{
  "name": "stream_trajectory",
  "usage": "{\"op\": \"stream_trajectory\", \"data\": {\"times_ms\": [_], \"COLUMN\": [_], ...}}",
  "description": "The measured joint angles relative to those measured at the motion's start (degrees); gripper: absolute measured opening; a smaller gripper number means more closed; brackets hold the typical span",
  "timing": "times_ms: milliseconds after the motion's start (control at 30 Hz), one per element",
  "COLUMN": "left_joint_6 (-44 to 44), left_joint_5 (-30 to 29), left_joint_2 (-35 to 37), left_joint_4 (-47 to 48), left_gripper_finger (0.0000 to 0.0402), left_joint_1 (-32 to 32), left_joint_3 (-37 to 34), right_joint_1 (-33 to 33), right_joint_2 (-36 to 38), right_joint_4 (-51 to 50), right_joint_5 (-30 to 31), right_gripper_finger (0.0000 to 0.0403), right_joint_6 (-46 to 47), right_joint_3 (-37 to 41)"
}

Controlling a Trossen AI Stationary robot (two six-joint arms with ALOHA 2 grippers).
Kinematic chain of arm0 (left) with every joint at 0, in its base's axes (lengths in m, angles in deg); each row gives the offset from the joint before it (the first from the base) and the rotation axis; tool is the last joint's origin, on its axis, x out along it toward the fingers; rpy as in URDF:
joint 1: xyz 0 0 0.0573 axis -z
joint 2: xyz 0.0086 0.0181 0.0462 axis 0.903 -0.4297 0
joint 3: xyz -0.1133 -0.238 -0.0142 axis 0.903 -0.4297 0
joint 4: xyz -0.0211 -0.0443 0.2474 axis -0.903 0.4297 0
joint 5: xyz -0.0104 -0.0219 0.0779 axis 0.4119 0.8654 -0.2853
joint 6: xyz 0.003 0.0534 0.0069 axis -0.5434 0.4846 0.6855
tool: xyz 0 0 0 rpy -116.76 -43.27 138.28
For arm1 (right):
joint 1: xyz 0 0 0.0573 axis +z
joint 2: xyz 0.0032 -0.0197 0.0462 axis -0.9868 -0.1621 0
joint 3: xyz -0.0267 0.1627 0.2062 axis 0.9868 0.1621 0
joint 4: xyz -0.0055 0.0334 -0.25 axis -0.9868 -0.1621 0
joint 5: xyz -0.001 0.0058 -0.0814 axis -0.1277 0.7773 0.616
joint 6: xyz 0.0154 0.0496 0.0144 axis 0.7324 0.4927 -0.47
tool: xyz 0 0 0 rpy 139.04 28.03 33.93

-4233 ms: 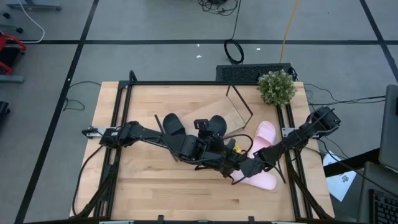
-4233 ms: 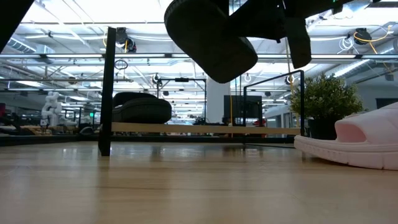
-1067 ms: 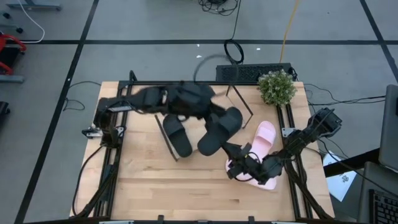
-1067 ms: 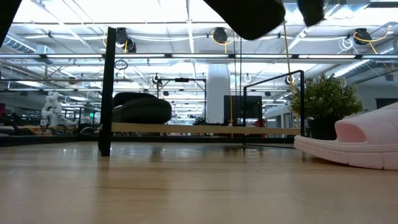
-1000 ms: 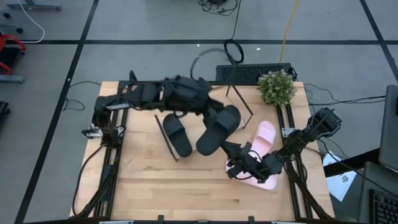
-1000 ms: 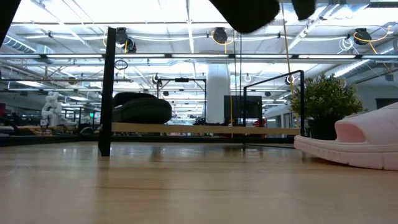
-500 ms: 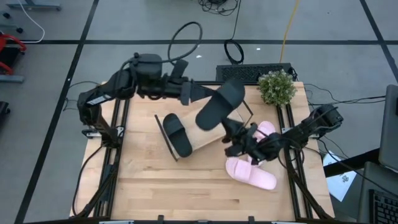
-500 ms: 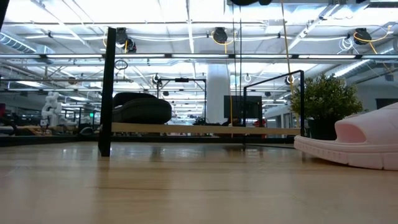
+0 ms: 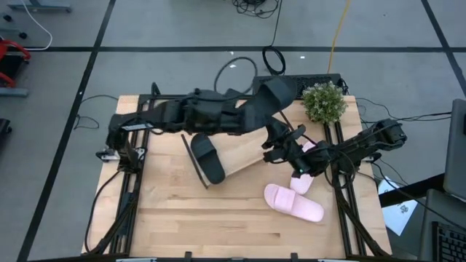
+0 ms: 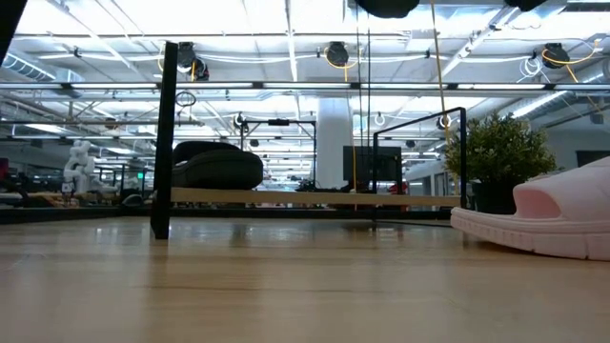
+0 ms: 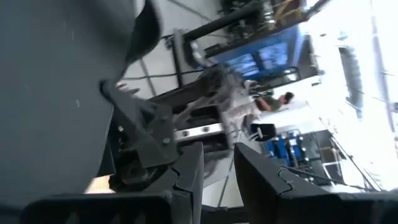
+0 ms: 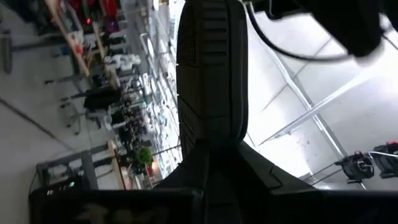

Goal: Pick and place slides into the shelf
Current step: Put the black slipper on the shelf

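The carried black slide (image 9: 271, 100) is matte, wide-strapped and dark all over. In the high view it hangs in the air over the far right end of the shelf (image 9: 244, 150), tilted, its far end near the potted plant (image 9: 323, 101). In the right wrist view its ribbed black sole (image 12: 211, 68) fills the centre, running lengthwise away from the camera.

A second black slide (image 9: 207, 157) lies on the shelf's light board at its left end; the low view shows it sitting on the board (image 10: 217, 167) above the tabletop. The shelf stands skewed on the table (image 9: 160, 211), its thin black frame upright at the ends.

One pale pink slide (image 9: 293, 203) lies flat on the table near the right front, apart from the shelf. The other pink slide (image 9: 303, 177) lies just behind it, partly covered by the right arm.

The left gripper (image 9: 251, 116) reaches across from the left, arm stretched nearly level above the shelf, and meets the raised slide at its near end. Its wrist view shows dark surface close against the fingers (image 11: 186, 180), which stand slightly parted; a firm clamp on the slide cannot be confirmed.

The right gripper (image 9: 280, 143) comes in from the right, forearm low over the pink slide, and sits just under the raised slide. Its fingers (image 12: 199, 168) pinch the end of the black sole.
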Motion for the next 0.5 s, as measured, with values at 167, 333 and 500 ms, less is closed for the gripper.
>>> {"op": "stream_trajectory", "data": {"times_ms": [167, 333, 500], "left_joint_6": [-4.35, -5.93, -9.31], "left_joint_5": [-1.24, -3.43, -2.93], "left_joint_2": [-0.57, -1.07, -0.76], "left_joint_4": [-3.4, -3.46, 1.32], "left_gripper_finger": [0.0085, 0.0085, 0.0085], "left_joint_1": [-1.59, -2.76, -2.85], "left_joint_3": [0.07, 0.06, 0.09], "right_joint_1": [-0.68, -0.53, -0.68], "right_joint_2": [0.04, -0.08, -0.05], "right_joint_4": [-3.49, -11.86, -15.22], "right_joint_5": [0.03, -0.41, -0.36], "right_gripper_finger": [0.0035, 0.0035, 0.0035], "right_joint_6": [4.23, 9.75, 14.49], "right_joint_3": [0.85, 2.11, 3.53]}}
